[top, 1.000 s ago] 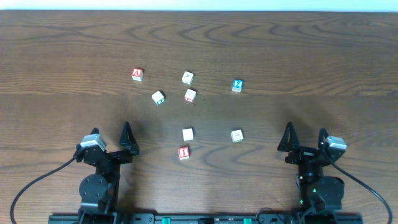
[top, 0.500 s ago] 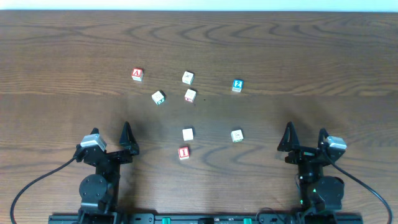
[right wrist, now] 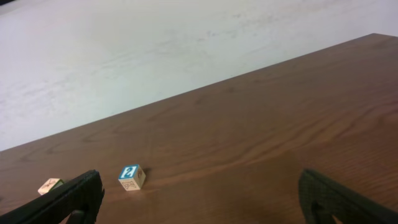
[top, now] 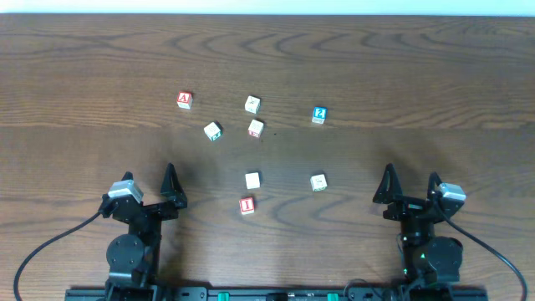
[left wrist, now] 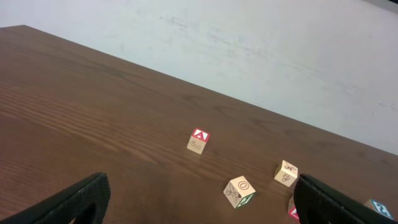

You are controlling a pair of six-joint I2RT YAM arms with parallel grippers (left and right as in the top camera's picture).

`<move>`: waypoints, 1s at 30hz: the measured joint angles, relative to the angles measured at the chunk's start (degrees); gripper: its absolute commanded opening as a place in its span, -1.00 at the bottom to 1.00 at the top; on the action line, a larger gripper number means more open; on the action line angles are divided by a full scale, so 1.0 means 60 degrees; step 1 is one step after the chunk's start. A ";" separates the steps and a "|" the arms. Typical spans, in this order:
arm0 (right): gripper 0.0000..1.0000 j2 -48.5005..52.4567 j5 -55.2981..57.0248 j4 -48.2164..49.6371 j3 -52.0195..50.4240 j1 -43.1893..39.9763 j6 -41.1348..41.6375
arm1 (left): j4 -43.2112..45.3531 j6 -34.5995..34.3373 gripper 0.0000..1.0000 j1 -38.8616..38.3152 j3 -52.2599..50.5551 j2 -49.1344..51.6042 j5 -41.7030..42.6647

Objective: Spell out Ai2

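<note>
Several small letter blocks lie on the brown wood table. The red "A" block [top: 184, 100] is at the back left, also in the left wrist view [left wrist: 198, 141]. The red "I" block [top: 247, 205] is nearest the front. The blue "2" block [top: 318, 114] is at the back right, also in the right wrist view [right wrist: 132, 177]. My left gripper [top: 149, 187] is open and empty at the front left. My right gripper [top: 410, 186] is open and empty at the front right. Both are well short of the blocks.
Other blocks: a green-edged one [top: 213, 130] [left wrist: 239, 191], a plain one [top: 252, 104] [left wrist: 285, 173], a red-edged one [top: 256, 128], a white one [top: 252, 180] and a green-edged one [top: 318, 182]. The table's far edge meets a white wall.
</note>
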 measured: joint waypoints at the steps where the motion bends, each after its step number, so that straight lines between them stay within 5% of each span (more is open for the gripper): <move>1: 0.98 0.0000 0.0000 0.0000 0.0000 0.0000 0.0000 | 0.0000 0.0000 0.91 0.0000 0.0000 0.0000 0.0000; 20: 0.98 0.0011 0.0000 0.0004 0.0000 0.0000 0.0000 | -0.0361 0.0656 0.91 0.0000 0.0266 0.0000 0.0353; 30: 0.98 0.0036 0.0004 0.0018 0.0000 0.0000 0.0000 | -0.1832 0.2004 0.91 0.0000 0.5220 0.1209 0.0623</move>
